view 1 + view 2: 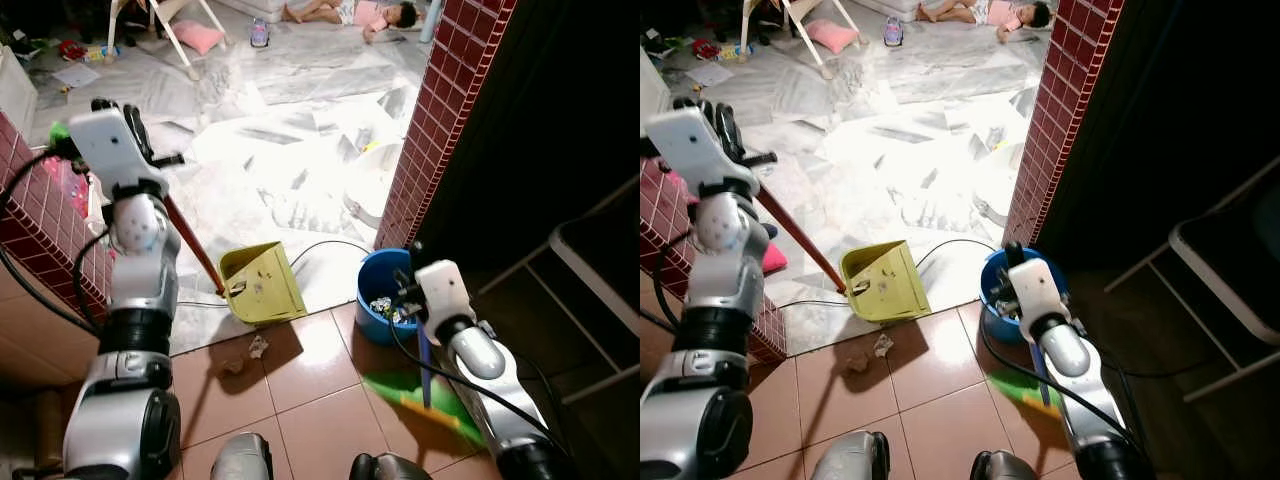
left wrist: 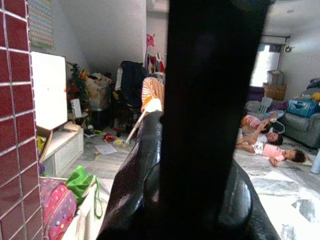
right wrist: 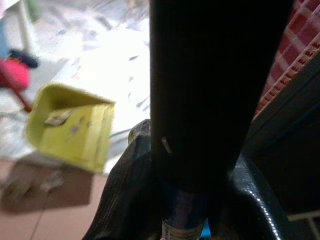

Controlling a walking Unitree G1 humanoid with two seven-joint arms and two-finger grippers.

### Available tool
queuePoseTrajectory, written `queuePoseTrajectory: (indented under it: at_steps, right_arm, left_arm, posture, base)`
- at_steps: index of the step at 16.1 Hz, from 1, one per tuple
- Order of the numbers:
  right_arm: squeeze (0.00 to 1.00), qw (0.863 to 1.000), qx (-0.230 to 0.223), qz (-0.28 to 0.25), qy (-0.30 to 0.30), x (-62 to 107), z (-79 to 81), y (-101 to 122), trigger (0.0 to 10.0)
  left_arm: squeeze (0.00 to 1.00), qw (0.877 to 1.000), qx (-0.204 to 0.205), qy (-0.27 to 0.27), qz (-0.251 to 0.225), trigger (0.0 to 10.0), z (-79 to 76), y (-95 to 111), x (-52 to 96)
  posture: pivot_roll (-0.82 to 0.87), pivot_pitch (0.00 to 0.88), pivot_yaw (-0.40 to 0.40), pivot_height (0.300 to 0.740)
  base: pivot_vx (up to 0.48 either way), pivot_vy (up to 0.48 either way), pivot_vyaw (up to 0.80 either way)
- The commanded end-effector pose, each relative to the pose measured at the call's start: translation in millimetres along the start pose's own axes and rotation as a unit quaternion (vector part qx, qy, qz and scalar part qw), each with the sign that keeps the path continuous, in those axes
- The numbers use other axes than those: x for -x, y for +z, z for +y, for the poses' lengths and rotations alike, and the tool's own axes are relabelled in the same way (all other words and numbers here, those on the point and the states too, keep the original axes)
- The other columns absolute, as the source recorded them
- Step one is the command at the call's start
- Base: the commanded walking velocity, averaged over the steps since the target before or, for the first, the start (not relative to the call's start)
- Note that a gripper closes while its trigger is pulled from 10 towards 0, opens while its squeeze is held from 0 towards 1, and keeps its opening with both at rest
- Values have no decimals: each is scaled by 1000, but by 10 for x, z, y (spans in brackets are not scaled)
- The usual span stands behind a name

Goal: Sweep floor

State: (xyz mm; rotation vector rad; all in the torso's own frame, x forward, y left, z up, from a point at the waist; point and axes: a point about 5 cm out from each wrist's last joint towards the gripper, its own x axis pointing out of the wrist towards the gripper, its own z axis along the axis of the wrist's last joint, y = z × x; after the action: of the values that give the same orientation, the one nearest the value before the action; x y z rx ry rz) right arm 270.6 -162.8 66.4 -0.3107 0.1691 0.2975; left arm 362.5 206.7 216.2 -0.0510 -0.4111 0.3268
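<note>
Two silver arms reach forward over a floor of smooth terracotta tiles (image 1: pixel 310 400). Nearest, the right gripper (image 1: pixel 418 290) is closed around the thin blue handle (image 3: pixel 182 212) of a broom, and its green bristle head (image 1: pixel 420 400) appears soft and blurred just above the tiles, below and slightly behind the gripper. Directly beside this gripper stands a round blue bucket (image 1: pixel 378 290) with small mixed rubbish inside.

To the left of the broom head lie two crumpled scraps of paper (image 1: pixel 257 347), close to the mouth of the dustpan (image 1: pixel 262 283). The dustpan is yellow-green plastic with a boxy, wedge-like shape, tilted, and some small scraps rest on its inner surface. Its long red pole (image 1: pixel 195 245) rises diagonally to the left gripper (image 1: pixel 135 125), which is held high beside a wall of glossy dark red tiles (image 1: pixel 35 225); its fingers are closed on the pole.

Beyond the dustpan the floor becomes pale, shiny marble with grey veins (image 1: pixel 290 130). A thin cable (image 1: pixel 320 245) curves on it. Far away, persons (image 1: pixel 365 14) lie on the floor, near a pink cushion (image 1: pixel 197 37) and the white legs of a chair (image 1: pixel 180 45).
</note>
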Motion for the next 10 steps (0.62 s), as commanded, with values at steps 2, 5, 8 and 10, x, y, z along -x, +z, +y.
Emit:
queuePoseTrajectory:
  at_steps: [2,5,8,10]
  right_arm:
    - [0,999,0,43,17,131,-16,-127,10000]
    - [0,997,3,70,21,377,-51,-284,10000]
    - [0,997,1,79,19,406,-11,-293,10000]
    - [0,997,-2,72,-2,416,-38,-237,10000]
  left_arm:
    - [0,997,34,0,-71,10000,-65,423,-171]
    - [0,993,57,-22,-98,10000,-269,670,-288]
    - [0,990,65,-27,-120,10000,-350,840,-371]
    - [0,988,86,-41,-123,10000,-452,902,-382]
  posture:
    - [-46,0,24,740]
    - [-79,0,54,740]
    - [-96,0,74,740]
    - [-108,0,89,740]
  base:
    - [0,0,0]
    - [0,0,0]
    - [0,0,0]
    - [0,0,0]
